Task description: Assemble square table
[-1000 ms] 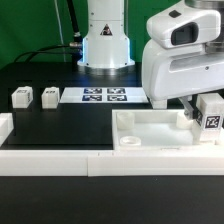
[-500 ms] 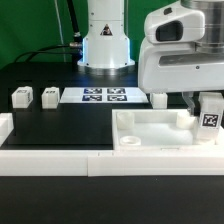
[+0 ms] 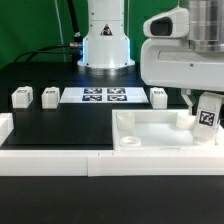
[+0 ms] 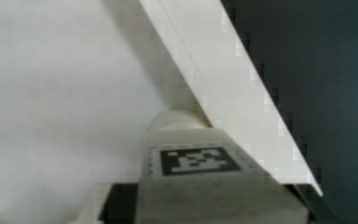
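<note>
The white square slab (image 3: 150, 132) lies at the exterior view's right, against the front border wall, with a round socket (image 3: 128, 140) showing at its near corner. My gripper (image 3: 203, 104) is shut on a white block leg (image 3: 207, 117) with a tag, held tilted over the slab's right corner. In the wrist view the leg (image 4: 197, 150) sits between my dark fingers (image 4: 144, 200), its tip against the slab (image 4: 69, 90) near its edge. Three more legs stand on the black table: two at the left (image 3: 22, 97) (image 3: 49, 96), one behind the slab (image 3: 158, 96).
The marker board (image 3: 104, 96) lies flat at the back middle, in front of the arm's base (image 3: 105, 50). A long low white border wall (image 3: 50, 160) runs along the front, with a raised end at the far left (image 3: 5, 128).
My arm has stayed nearly in place with the leg, which now tilts more. The leg behind the slab has come fully into view.
</note>
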